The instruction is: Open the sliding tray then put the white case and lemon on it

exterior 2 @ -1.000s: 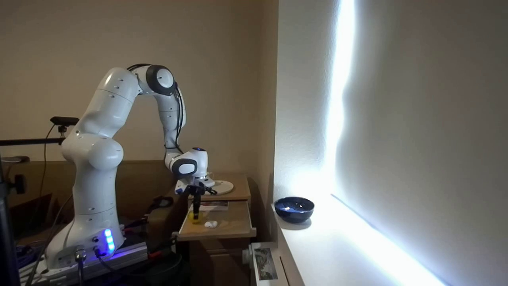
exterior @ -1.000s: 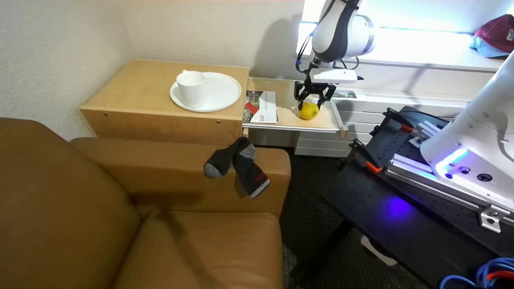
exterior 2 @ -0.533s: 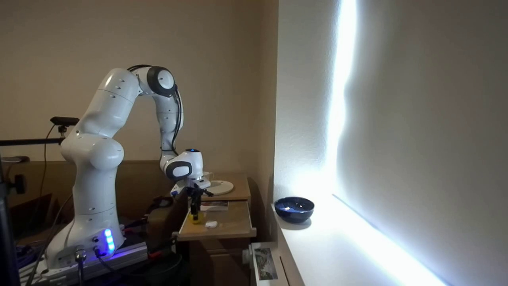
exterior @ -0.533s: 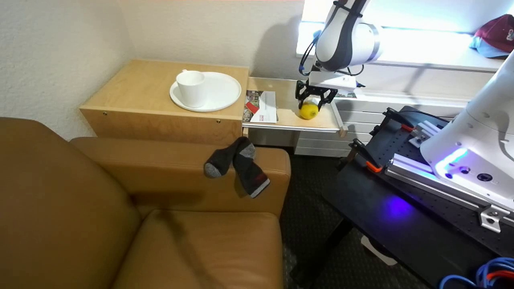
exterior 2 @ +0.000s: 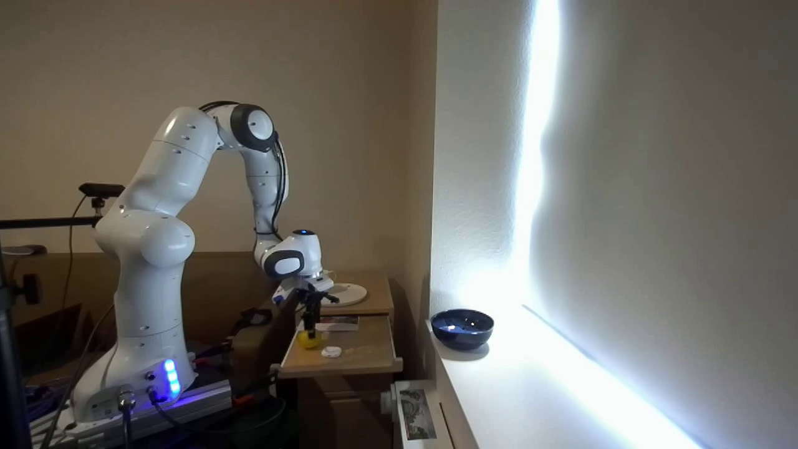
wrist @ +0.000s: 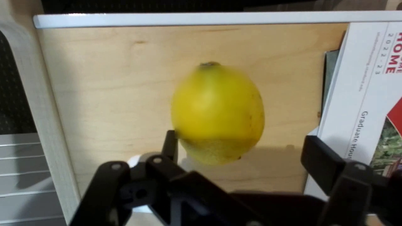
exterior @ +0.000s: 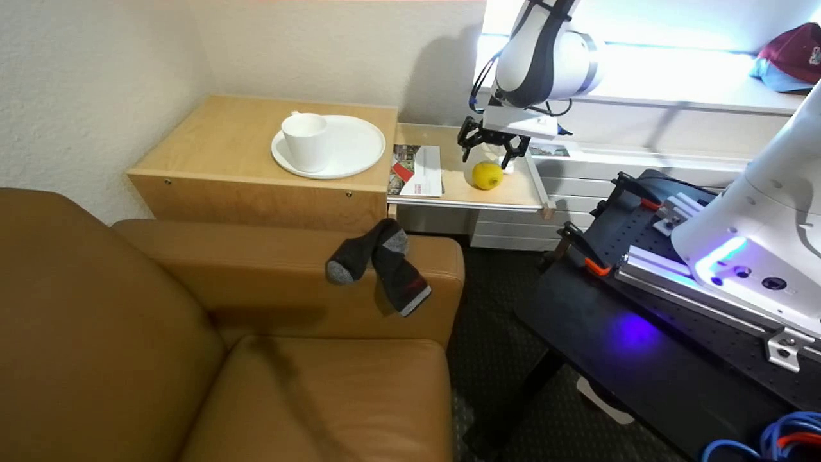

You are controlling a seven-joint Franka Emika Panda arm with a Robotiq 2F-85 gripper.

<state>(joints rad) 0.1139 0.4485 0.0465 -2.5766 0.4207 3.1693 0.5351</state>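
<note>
Yellow and round, the lemon (wrist: 218, 110) sits on the tray (exterior: 457, 176), which we see standing open, out from the wooden counter (exterior: 224, 141). We find the fingers (wrist: 323, 163) spread wide, with the lemon loose near them: in the wrist view a clear gap parts it from one finger, while the other overlaps its edge, and we cannot tell whether those two touch. Near the lemon lies the case (exterior 2: 331, 352), white and also on the tray; in the wrist view we glimpse it only partly, behind a finger. Closer to the counter we see a leaflet (exterior: 426, 176) flat on the tray. On the counter top we note a plate (exterior: 359, 154) with a cup (exterior: 306, 144) upright on it. Dark socks (exterior: 394, 273) lie on the brown sofa (exterior: 314, 398). In an exterior view, we see a dark bowl (exterior 2: 462, 340) on the sill (exterior 2: 511, 399).
</note>
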